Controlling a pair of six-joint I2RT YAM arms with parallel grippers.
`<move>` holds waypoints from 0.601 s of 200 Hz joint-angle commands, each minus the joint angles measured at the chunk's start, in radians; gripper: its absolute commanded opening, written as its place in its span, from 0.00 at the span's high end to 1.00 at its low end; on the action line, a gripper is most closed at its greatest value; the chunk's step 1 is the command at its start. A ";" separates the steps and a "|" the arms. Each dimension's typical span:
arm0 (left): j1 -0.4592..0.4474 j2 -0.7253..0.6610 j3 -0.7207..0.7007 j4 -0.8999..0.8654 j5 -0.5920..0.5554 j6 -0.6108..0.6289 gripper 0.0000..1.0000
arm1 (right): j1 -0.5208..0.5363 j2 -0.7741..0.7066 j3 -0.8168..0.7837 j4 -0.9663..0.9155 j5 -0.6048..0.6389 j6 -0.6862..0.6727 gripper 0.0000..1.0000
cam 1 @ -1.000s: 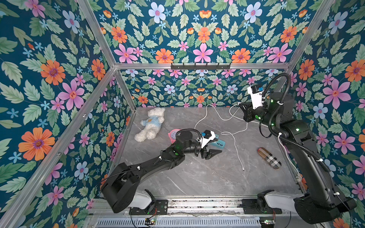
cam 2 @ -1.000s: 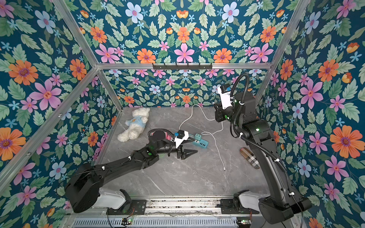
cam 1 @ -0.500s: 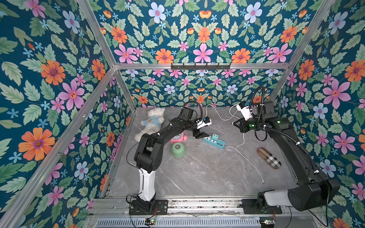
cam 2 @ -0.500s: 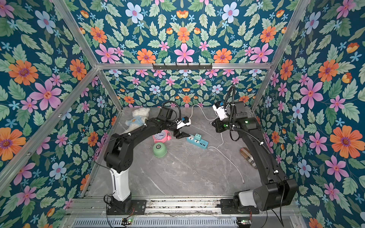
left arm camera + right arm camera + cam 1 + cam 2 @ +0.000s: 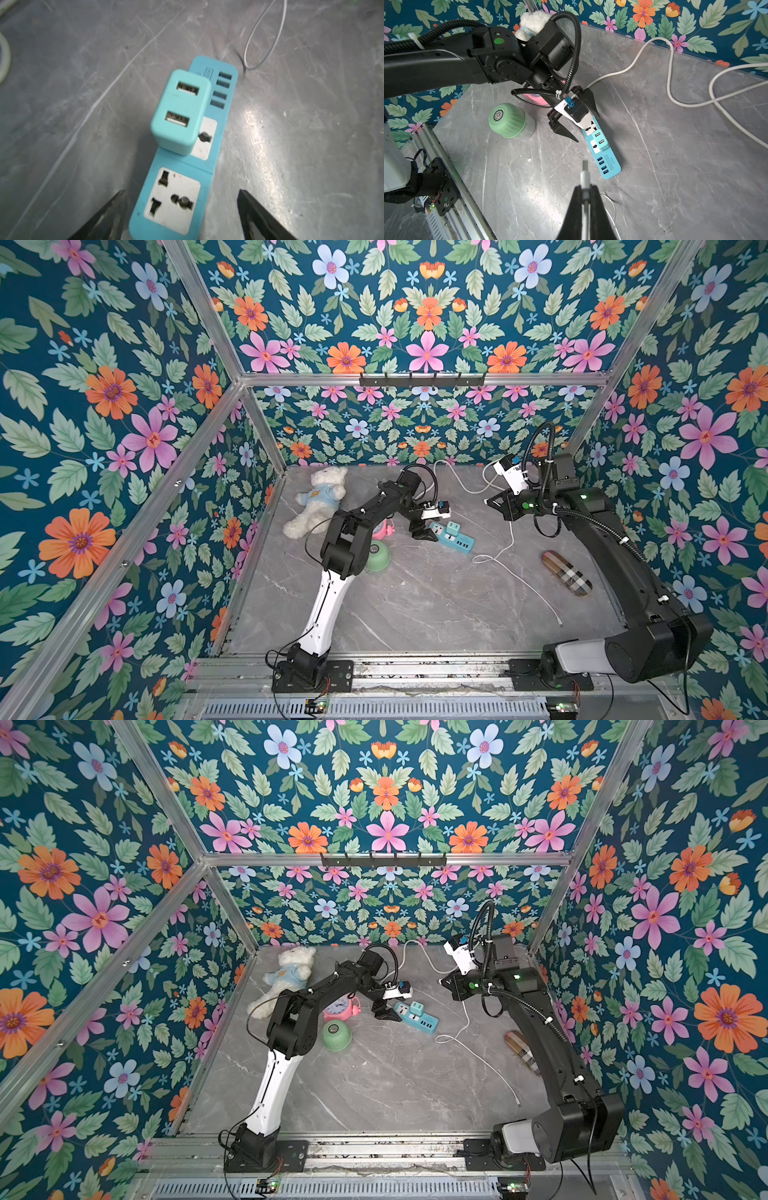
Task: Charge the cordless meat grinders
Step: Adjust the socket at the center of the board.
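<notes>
In both top views, grinder [image 5: 379, 560] upright on bench [image 5: 415, 605] by pink clock [image 5: 338, 1006], left wrist, left jaws wide open astride strip [image 5: 176, 197], adapter [image 5: 180, 112] plugged in, right wrist, right jaws clamped on white plug [image 5: 585, 174].

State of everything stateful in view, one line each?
left pincer, open, straddling the power strip's end
right pincer, shut on white USB cable's plug
white USB cable, plugged into nothing; far end loose on table
meat grinder, standing button up, no cable attached
USB adapter, seated in power strip, both ports empty
power strip, flat on table, end socket free
</notes>
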 commanded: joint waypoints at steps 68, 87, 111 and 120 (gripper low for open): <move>-0.023 -0.009 -0.053 -0.059 -0.087 0.141 0.53 | 0.000 -0.007 -0.004 -0.065 -0.030 -0.070 1.00; -0.026 -0.060 -0.146 -0.080 -0.078 0.186 0.61 | 0.000 0.004 -0.013 -0.094 -0.025 -0.115 1.00; -0.035 -0.110 -0.209 -0.098 -0.069 0.227 0.64 | 0.000 0.027 -0.022 -0.118 -0.004 -0.151 1.00; -0.041 -0.126 -0.228 -0.104 -0.062 0.231 0.64 | 0.004 0.041 -0.019 -0.130 -0.003 -0.144 1.00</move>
